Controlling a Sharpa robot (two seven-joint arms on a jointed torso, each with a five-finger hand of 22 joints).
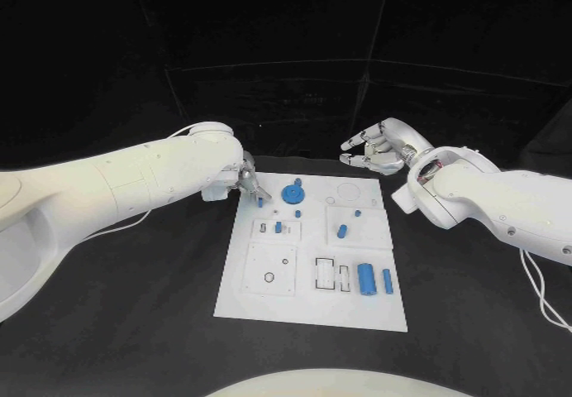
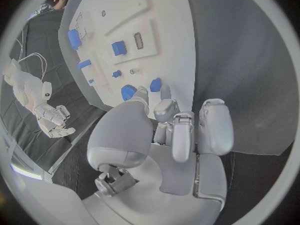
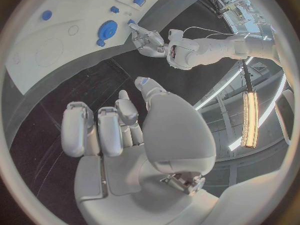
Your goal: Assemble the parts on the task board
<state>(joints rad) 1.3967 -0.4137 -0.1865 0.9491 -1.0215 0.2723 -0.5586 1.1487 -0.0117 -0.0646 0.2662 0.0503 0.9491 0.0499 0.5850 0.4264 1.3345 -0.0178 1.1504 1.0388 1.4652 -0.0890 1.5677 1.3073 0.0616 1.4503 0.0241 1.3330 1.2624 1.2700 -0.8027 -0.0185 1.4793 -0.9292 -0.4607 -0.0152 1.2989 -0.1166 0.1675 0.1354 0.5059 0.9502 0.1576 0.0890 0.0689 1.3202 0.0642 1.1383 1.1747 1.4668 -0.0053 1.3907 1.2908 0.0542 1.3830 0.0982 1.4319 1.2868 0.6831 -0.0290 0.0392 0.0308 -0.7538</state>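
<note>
The task board (image 1: 312, 308) lies flat in the middle of the black desk (image 1: 143, 331), with its long side going away from the robot.

The left robot hand (image 1: 243, 180) is at the far left corner of the board. Its fingertips (image 2: 161, 96) point down to the board, and a small blue part (image 1: 260, 199) is just at their ends. From the left wrist view I can see that this part is just beyond the thumb and fingers, in plain sight, and is not yet held, but I cannot tell for sure if it is touched.

The right robot hand (image 1: 378, 147) is above the desk, beyond the far right corner of the board and apart from it. It holds nothing; its fingers (image 3: 106, 130) are a little bent and separated from each other.

On the board, a blue gear (image 1: 294, 194) sits near the far edge, just beside the left robot hand. Closer to the robot there is a small blue peg (image 1: 279, 226) on the left half and a blue block (image 1: 341, 231) on the right half. Near the right side of the near half, a blue cylinder (image 1: 367, 279) and a narrow blue bar (image 1: 388, 281) lie side by side, both along the long side of the board.
</note>
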